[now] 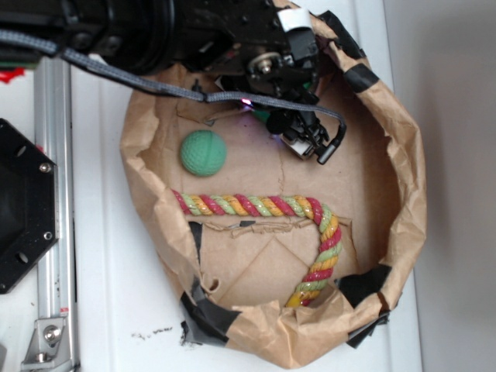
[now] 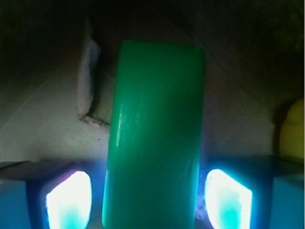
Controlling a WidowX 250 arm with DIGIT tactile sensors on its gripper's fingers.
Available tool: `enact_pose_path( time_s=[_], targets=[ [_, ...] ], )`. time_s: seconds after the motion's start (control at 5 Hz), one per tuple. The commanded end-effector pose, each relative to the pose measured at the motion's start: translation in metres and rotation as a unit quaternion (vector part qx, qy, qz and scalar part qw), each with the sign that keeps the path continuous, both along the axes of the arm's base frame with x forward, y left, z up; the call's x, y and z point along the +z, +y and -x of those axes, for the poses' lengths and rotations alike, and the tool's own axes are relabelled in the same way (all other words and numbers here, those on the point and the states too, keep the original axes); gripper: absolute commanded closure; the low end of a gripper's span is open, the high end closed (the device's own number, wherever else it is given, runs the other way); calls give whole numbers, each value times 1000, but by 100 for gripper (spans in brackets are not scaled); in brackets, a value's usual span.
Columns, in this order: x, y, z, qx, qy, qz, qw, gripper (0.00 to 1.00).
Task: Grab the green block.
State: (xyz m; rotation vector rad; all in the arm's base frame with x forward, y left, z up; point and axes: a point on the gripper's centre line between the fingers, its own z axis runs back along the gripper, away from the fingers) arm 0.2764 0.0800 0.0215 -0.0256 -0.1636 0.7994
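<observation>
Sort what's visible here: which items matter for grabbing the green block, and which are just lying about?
Job:
- green block, lying between the fingers
- tool, straddling it, not visibly closed

Lying about:
- green ball
- striped rope
- yellow object at the wrist view's edge
- paper bag holding everything

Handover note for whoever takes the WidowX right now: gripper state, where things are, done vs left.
Gripper: open, jaws on either side of the green block; the wrist view shows a gap on both sides, so no grip yet.
Green block: lies on the brown paper lining at the far end of the paper-walled bin, mostly hidden under the arm in the exterior view.
Also in the bin: green ball to the side, striped rope nearer the middle. Neither is the target.
Done: approach and alignment over the block.
Left: close the jaws on the block, then lift.
</observation>
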Motion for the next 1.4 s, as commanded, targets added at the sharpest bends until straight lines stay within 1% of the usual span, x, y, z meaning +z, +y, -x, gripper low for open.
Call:
enact_pose_path(
  time_s=[0.0, 0.2, 0.4, 0.6, 0.8, 1.0, 1.2],
  targets=[
    [4, 10, -23, -18, -9, -13, 1000, 21],
    [2, 9, -21, -21, -4, -11, 1000, 100],
    [17, -4, -22, -89, 31, -14, 995, 100],
    [68, -52, -24, -213, 25, -3, 977, 100],
    [117, -87, -13, -332, 6, -16, 943, 100],
    [164, -97, 15, -445, -12, -65, 893, 100],
    [212, -90, 13, -450, 12, -56, 891, 100]
  ],
)
